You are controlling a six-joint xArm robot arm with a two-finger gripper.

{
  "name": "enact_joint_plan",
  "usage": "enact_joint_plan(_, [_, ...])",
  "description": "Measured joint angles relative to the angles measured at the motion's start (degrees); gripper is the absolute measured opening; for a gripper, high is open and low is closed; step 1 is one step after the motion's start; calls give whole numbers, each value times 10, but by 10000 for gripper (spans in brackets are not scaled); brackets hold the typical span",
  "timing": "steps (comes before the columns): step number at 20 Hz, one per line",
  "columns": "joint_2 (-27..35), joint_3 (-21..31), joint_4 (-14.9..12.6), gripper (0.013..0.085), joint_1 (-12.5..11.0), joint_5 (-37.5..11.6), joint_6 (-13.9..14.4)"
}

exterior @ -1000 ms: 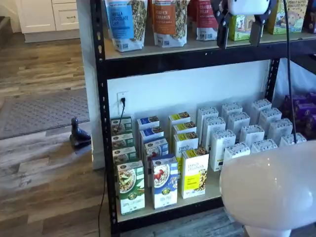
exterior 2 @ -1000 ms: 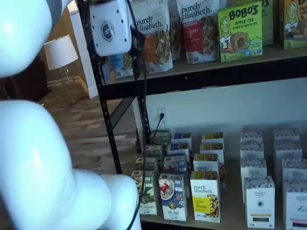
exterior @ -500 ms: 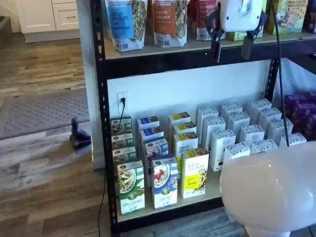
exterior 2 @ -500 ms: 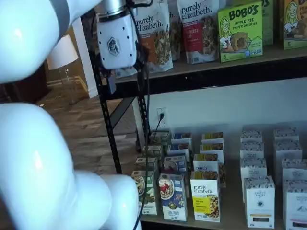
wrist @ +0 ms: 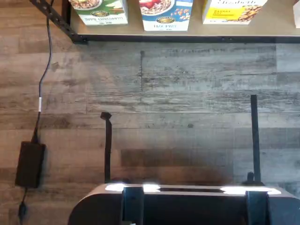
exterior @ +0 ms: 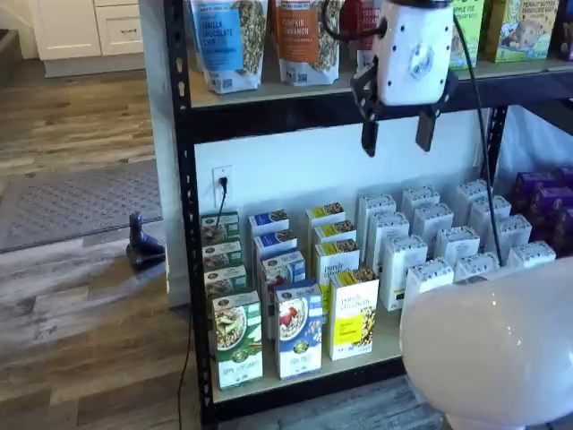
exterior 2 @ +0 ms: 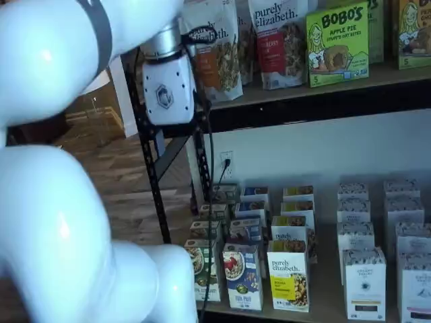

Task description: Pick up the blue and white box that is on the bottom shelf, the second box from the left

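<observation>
The blue and white box stands upright at the front of the bottom shelf, between a green-and-white carton and a yellow carton. Both shelf views show it, and its lower front, the blue and white box, appears in the wrist view at the shelf's edge. My gripper hangs high in front of the upper shelf's rail, well above and to the right of the box. Its two black fingers stand apart with nothing between them. Only its white body shows clearly in a shelf view, above the blue and white box.
Rows of white cartons fill the right side of the bottom shelf. Granola bags line the upper shelf. A white arm segment bulks at the lower right. A cable and black adapter lie on the wooden floor.
The gripper has come down from the view's top edge and drifted left, now hanging below the upper shelf's rail. Its fingers stay apart. The boxes have not moved.
</observation>
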Motion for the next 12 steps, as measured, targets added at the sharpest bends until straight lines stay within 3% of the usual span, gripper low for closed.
enact_joint_plan(6, [-5, 55, -14, 850, 25, -63, 22])
enact_joint_plan(12, [-2, 101, -12, 850, 34, -126, 30])
